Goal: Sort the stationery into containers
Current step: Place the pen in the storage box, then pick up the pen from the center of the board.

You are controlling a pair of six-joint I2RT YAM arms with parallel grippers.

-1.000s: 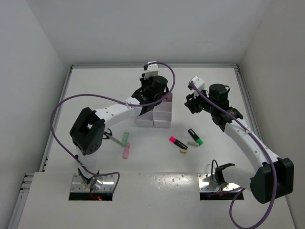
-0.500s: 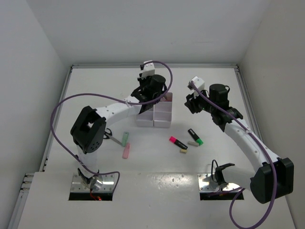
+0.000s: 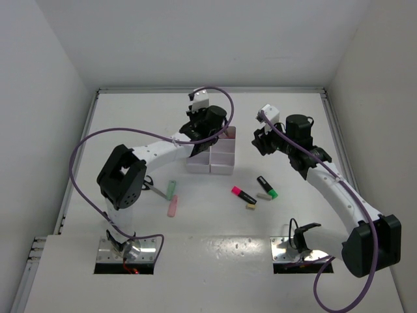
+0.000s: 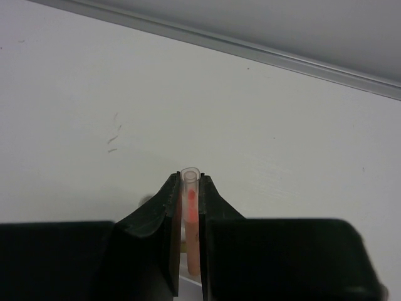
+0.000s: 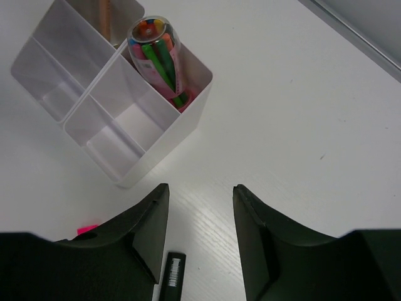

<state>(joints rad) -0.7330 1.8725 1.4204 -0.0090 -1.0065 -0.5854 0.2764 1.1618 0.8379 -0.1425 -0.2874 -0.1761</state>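
Observation:
The white organizer (image 3: 220, 156) stands mid-table. My left gripper (image 3: 203, 130) hovers over its far left part, shut on a thin peach pencil with a clear cap (image 4: 190, 207), held upright between the jaws (image 4: 189, 182). My right gripper (image 5: 200, 194) is open and empty, right of the organizer (image 5: 188, 110) and above a black highlighter (image 5: 174, 276). A clear case of coloured pens (image 5: 156, 50) fills one compartment, and a pencil (image 5: 104, 12) stands in another. A pink highlighter (image 3: 243, 194), a green-tipped black highlighter (image 3: 266, 187) and a beige eraser (image 3: 250, 207) lie on the table.
A pastel green stick (image 3: 171, 188), a pink stick (image 3: 172, 207) and black-handled scissors (image 3: 151, 184) lie left of the organizer near my left arm's elbow. White walls enclose the table on three sides.
My left gripper has moved only slightly over the organizer with the pencil still in it. The right arm has not moved.

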